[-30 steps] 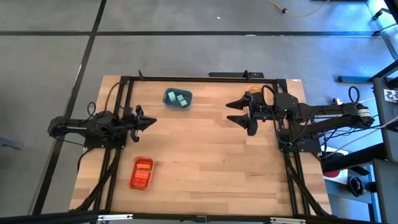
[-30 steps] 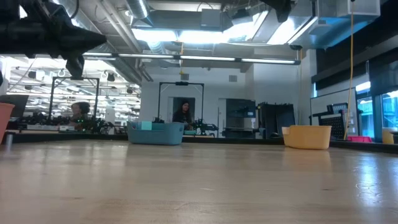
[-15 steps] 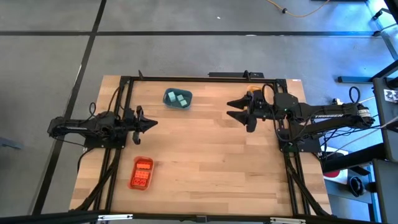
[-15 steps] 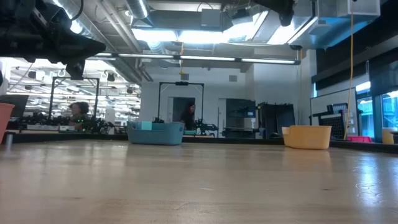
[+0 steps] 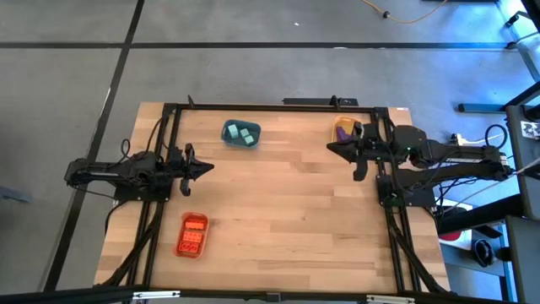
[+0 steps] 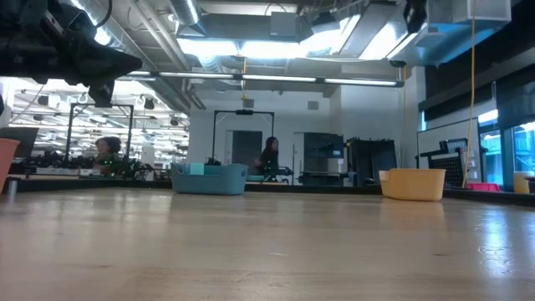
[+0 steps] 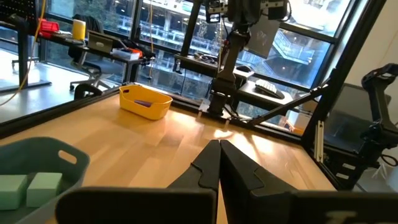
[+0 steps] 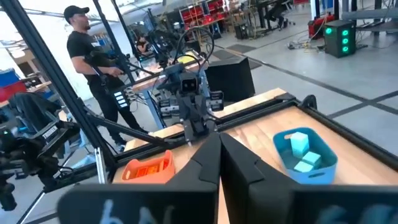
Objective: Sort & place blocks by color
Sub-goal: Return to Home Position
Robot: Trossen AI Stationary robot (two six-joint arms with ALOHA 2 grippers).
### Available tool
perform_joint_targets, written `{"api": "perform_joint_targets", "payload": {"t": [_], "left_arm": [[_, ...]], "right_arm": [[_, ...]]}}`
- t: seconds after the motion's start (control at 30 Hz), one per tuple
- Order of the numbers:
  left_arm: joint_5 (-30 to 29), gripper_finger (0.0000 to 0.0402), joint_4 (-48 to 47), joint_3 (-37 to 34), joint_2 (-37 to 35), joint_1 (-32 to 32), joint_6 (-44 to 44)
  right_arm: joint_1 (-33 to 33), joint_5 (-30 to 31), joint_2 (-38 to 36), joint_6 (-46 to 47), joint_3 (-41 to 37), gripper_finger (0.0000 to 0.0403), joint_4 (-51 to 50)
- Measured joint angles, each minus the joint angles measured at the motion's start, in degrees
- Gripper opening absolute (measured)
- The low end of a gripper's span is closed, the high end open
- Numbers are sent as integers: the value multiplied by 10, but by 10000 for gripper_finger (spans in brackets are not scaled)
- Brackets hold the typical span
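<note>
Pale teal blocks lie in the blue tray at the far middle of the table. Orange-red blocks fill the orange tray near the left front. A purple block lies in the yellow tray at the far right. My left gripper hangs shut over the left side, holding nothing. My right gripper is shut and holds nothing, beside the yellow tray. Both point toward the table's middle.
Bare wood lies between the two grippers and along the near edge. A black frame runs round the table. Beyond the table, a person stands in the right wrist view and another shows far off in the low view.
My right gripper has shut its wide-open fingers on nothing and drawn back toward the table's right edge, uncovering the yellow tray. The trays and blocks have stayed where they were.
</note>
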Motion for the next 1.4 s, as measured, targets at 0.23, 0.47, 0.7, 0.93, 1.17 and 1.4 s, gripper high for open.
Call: {"api": "perform_joint_targets", "payload": {"t": [0.23, 0.47, 0.7, 0.93, 1.17, 1.4], "left_arm": [[0, 0, 0, 0, 0, 0, 0], [0, 0, 0, 0, 0, 0, 0], [0, 0, 0, 0, 0, 0, 0], [0, 0, 0, 0, 0, 0, 0], [0, 0, 0, 0, 0, 0, 0], [0, 0, 0, 0, 0, 0, 0]], "right_arm": [[0, -16, -99, 31, -113, 2, 46], [0, -20, -224, 60, -223, 1, 70], [0, -15, -339, 53, -277, 1, 73], [0, 1, -419, 42, -307, 0, 69], [0, 15, -419, 58, -339, 0, 75], [0, 15, -419, 76, -386, 0, 135]]}}
